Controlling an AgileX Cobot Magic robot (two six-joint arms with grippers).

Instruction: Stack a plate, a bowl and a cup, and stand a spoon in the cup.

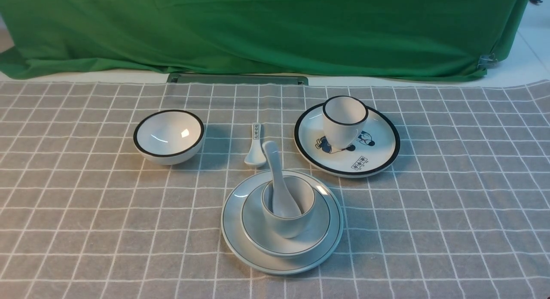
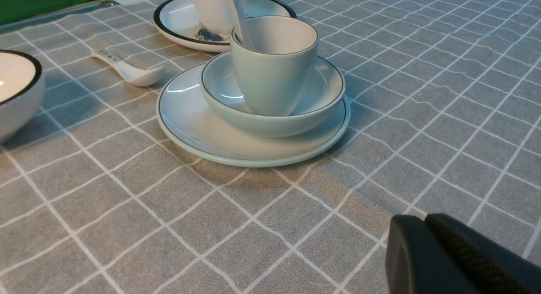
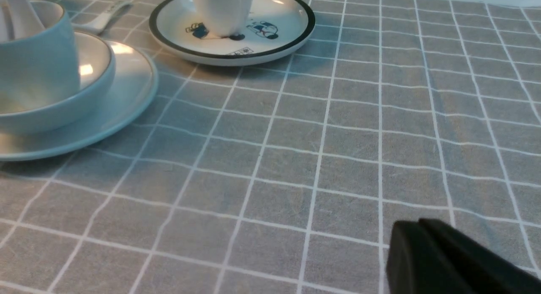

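Observation:
The plain pale plate (image 1: pixel 234 234) lies at the front middle of the table. The pale bowl (image 1: pixel 318 234) sits on it, and the pale cup (image 1: pixel 288 224) stands in the bowl. The white spoon (image 1: pixel 277 181) stands in the cup, handle leaning up and back. The stack also shows in the left wrist view: plate (image 2: pixel 186 121), bowl (image 2: pixel 325 87), cup (image 2: pixel 274 70), spoon (image 2: pixel 241 15). In the right wrist view I see plate (image 3: pixel 127 99), bowl (image 3: pixel 91 70), cup (image 3: pixel 38 61). My left gripper (image 2: pixel 424 220) and right gripper (image 3: pixel 418 224) are shut, empty, away from the stack, out of the front view.
A black-rimmed bowl (image 1: pixel 168 136) stands at the back left. A small patterned spoon (image 1: pixel 255 146) lies behind the stack. A black-rimmed cartoon plate (image 1: pixel 378 148) at the back right carries a black-rimmed cup (image 1: pixel 343 120). A green cloth (image 1: pixel 266 28) hangs behind the table.

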